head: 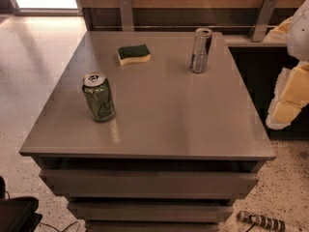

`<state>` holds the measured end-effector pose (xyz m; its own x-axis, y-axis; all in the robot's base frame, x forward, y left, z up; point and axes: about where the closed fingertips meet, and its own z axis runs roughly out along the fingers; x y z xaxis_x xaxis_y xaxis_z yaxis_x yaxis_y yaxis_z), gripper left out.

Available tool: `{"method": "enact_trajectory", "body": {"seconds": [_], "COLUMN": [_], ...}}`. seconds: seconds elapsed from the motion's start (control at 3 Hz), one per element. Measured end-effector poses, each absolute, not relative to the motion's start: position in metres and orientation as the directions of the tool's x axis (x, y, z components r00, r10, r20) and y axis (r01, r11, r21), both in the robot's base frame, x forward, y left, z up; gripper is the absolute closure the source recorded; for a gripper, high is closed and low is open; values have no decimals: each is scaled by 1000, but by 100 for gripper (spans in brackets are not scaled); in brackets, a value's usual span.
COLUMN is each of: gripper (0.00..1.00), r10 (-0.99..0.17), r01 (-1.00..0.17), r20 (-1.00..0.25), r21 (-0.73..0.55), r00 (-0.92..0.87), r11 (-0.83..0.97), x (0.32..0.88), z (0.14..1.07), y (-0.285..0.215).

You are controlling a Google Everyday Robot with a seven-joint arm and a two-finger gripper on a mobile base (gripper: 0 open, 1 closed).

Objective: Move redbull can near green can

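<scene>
The redbull can (201, 50) is slim, silver with blue patches, and stands upright at the back right of the grey table (159, 124). The green can (99, 96) is wider, with pale swirl markings and a pull tab. It stands upright at the front left of the table. The two cans are far apart. My gripper (288, 98) shows as white and yellow shapes at the right edge of the view, off the table's right side and to the right of the redbull can. It touches neither can.
A green-and-yellow sponge (133, 54) lies at the back of the table, left of the redbull can. A wooden wall with metal brackets (126, 12) runs behind the table. Drawers (149, 182) sit under the tabletop. A small cylindrical object (260, 221) lies on the floor at the bottom right.
</scene>
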<state>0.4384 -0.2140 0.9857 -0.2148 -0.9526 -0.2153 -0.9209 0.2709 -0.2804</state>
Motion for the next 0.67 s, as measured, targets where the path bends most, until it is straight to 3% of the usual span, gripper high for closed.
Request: {"method": "enact_trajectory", "body": {"seconds": [0.67], "gripper": [0], "r10": [-913], "r01": [-896], "r20": [-312], "r21": [-273], "r00": [-261], "r11": [350], "x": [471], "z": [986], "y": [-228]}}
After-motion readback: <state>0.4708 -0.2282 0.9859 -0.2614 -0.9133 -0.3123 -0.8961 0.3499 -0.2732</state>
